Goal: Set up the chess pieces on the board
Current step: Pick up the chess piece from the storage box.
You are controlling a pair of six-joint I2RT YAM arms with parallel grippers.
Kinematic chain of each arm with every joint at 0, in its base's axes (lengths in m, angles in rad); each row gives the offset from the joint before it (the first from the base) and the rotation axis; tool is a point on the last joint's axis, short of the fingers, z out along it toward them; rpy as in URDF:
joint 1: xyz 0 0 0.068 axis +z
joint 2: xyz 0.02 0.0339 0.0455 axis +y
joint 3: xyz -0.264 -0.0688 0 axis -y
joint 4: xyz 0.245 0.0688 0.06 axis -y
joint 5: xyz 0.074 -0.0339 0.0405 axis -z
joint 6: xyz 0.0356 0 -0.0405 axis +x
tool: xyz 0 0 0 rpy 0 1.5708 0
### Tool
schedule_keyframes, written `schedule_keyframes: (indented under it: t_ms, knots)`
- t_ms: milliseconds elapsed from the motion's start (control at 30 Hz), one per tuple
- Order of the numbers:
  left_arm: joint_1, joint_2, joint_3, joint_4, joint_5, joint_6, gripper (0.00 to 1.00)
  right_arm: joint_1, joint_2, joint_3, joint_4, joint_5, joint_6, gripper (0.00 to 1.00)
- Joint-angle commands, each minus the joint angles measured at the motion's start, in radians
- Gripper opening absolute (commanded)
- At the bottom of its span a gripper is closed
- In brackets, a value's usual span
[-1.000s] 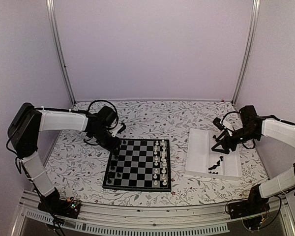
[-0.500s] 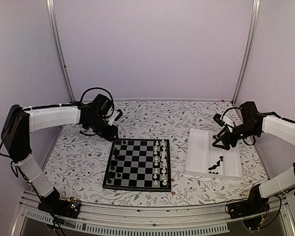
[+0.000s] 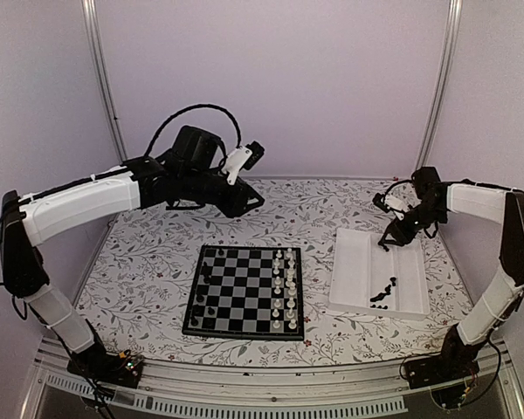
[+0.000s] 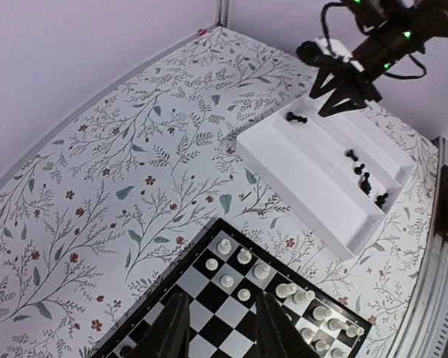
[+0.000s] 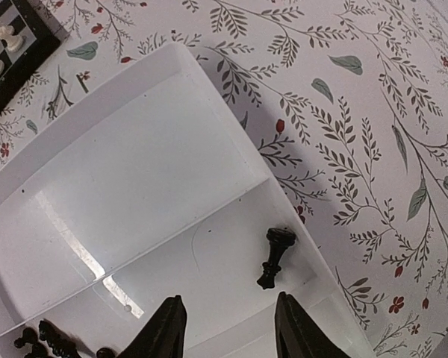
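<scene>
The board lies at the table's middle, with a few black chess pieces along its left edge and white pieces on its right columns. More black pieces lie in the white tray. My left gripper is open and empty, raised high behind the board; its view shows the board's corner below open fingers. My right gripper is open over the tray's far end. In its view one black piece lies on its side just ahead of the right gripper.
The tray has a large bare compartment and a narrow one holding several black pieces. Metal frame posts stand at the back corners. The floral tablecloth covers the table.
My left arm has lifted from the board's left edge and swung up and to the right behind it. My right gripper has moved back to the tray's far end.
</scene>
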Motion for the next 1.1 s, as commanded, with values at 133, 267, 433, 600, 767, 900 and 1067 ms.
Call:
schedule_keyframes:
  t_ms: [133, 267, 433, 600, 767, 900, 1067]
  knots:
    - [0.017, -0.017, -0.182, 0.172, 0.080, 0.019, 0.34, -0.005, 0.149, 0.092, 0.001, 0.125, 0.044, 0.42]
    - [0.016, -0.012, -0.205, 0.180, 0.115, 0.004, 0.34, -0.004, 0.200, 0.119, 0.001, 0.149, 0.062, 0.41]
    - [0.016, -0.015, -0.201, 0.179, 0.140, -0.008, 0.34, -0.002, 0.248, 0.135, -0.001, 0.163, 0.076, 0.39]
    - [0.016, -0.012, -0.203, 0.178, 0.138, -0.007, 0.34, 0.002, 0.291, 0.139, -0.002, 0.173, 0.070, 0.33]
    - [0.016, -0.002, -0.203, 0.177, 0.143, -0.007, 0.34, 0.018, 0.321, 0.135, -0.002, 0.181, 0.067, 0.26]
    - [0.016, 0.008, -0.200, 0.173, 0.153, -0.011, 0.35, 0.020, 0.320, 0.112, 0.000, 0.177, 0.068, 0.19]
    - [0.013, 0.016, -0.200, 0.175, 0.177, -0.029, 0.34, 0.020, 0.262, 0.051, -0.014, 0.169, 0.059, 0.08]
